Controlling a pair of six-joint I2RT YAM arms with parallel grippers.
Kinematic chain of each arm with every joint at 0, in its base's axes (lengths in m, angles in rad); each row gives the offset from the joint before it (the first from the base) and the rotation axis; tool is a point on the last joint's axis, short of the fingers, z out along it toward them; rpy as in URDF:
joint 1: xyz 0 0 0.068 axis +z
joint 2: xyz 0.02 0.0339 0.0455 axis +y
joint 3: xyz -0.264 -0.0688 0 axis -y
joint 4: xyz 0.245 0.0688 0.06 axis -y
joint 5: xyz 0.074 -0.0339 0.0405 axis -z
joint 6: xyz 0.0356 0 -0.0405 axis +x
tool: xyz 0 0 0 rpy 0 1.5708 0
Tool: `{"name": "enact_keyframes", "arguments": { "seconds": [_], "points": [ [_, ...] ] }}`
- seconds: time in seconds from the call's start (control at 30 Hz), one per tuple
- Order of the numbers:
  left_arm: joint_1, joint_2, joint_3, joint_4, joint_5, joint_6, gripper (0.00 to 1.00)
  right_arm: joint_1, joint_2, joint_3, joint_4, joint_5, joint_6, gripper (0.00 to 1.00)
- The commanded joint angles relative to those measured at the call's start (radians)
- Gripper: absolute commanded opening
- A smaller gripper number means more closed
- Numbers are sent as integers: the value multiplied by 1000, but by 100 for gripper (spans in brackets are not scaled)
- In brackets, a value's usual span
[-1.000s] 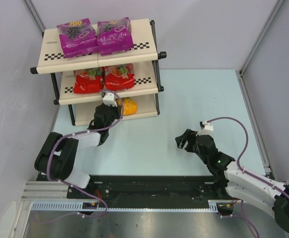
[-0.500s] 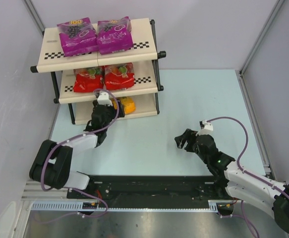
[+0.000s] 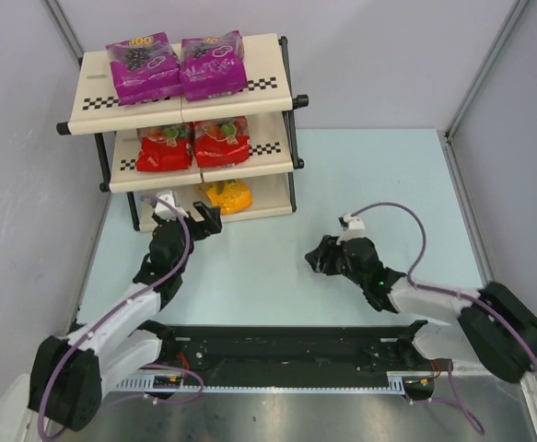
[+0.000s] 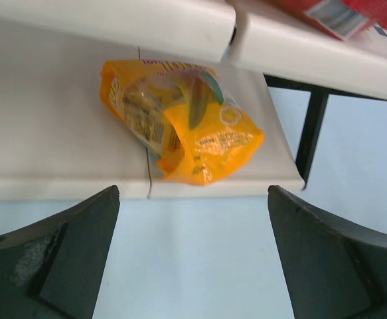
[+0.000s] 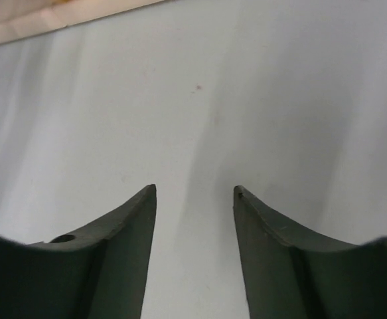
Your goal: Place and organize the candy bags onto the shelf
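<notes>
The shelf (image 3: pixel 270 66) stands at the far left. Two purple candy bags (image 3: pixel 142 66) (image 3: pixel 213 64) lie on its top board and two red ones (image 3: pixel 164 147) (image 3: pixel 222 140) on the middle board. An orange-yellow bag (image 3: pixel 226 195) (image 4: pixel 180 123) lies crumpled on the bottom board (image 4: pixel 47 133), near that board's front edge. My left gripper (image 3: pixel 199 221) (image 4: pixel 193 193) hangs just in front of that board, wide open and empty, clear of the bag. Over the bare table my right gripper (image 3: pixel 323 256) (image 5: pixel 194 189) is partly open with nothing between its fingers.
The pale blue table (image 3: pixel 360 184) runs from the shelf to the right wall. A black shelf leg (image 4: pixel 310 136) stands right of the orange bag. The shelf's bottom edge (image 5: pixel 47 20) shows at the far left of the right wrist view.
My left gripper opened beside the orange bag on the bottom board and drew back to the left. My right gripper moved left and its jaws narrowed.
</notes>
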Motion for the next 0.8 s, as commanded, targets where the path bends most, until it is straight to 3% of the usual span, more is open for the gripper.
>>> {"name": "enact_keyframes", "arguments": {
  "seconds": [0.0,0.17,0.33,0.37,0.43,0.77],
  "points": [
    [-40,-133,-41,-109,-29,-95,97,51,260,158,349,-104,-93,48],
    [-57,-278,-67,-247,-72,-138,96,43,524,302,663,-167,-25,23],
    [-57,-366,-57,-359,-107,-155,93,5,840,422,990,-154,230,2],
    [-57,-390,-53,-371,-118,-161,93,3,888,467,1085,-141,252,0],
    [-58,-412,-44,-402,-121,-164,91,9,968,515,1121,-65,301,0],
    [-58,-512,-26,-482,-145,-160,90,29,1087,739,1071,161,284,0]
  ]
}}
